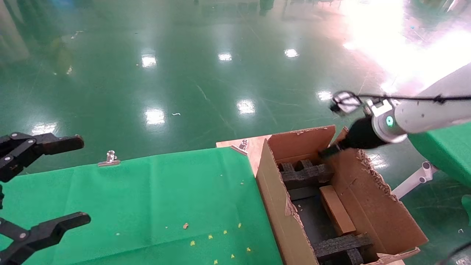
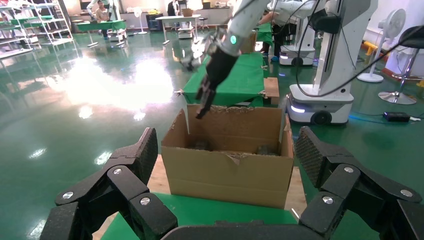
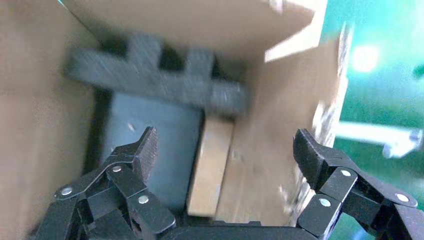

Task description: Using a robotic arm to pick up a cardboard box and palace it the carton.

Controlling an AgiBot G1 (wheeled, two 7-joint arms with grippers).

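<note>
The small flat cardboard box (image 1: pixel 336 209) lies inside the carton (image 1: pixel 276 206), on edge against its right wall, between black foam blocks (image 1: pixel 305 173). It also shows in the right wrist view (image 3: pixel 212 165). My right gripper (image 1: pixel 327 151) on the white-and-silver arm hovers over the carton's far end, above the box. It is open and empty in the right wrist view (image 3: pixel 226 145). It also shows in the left wrist view (image 2: pixel 205 102) above the carton (image 2: pixel 230 170). My left gripper (image 1: pixel 81 180) stays open and idle at the far left.
The carton stands at the right end of a green cloth table (image 1: pixel 147 198) held by metal clips (image 1: pixel 109 159). A second foam block (image 1: pixel 342 246) sits at the carton's near end. Another green table (image 1: pixel 449 151) lies to the right. A white robot base (image 2: pixel 325 75) stands behind.
</note>
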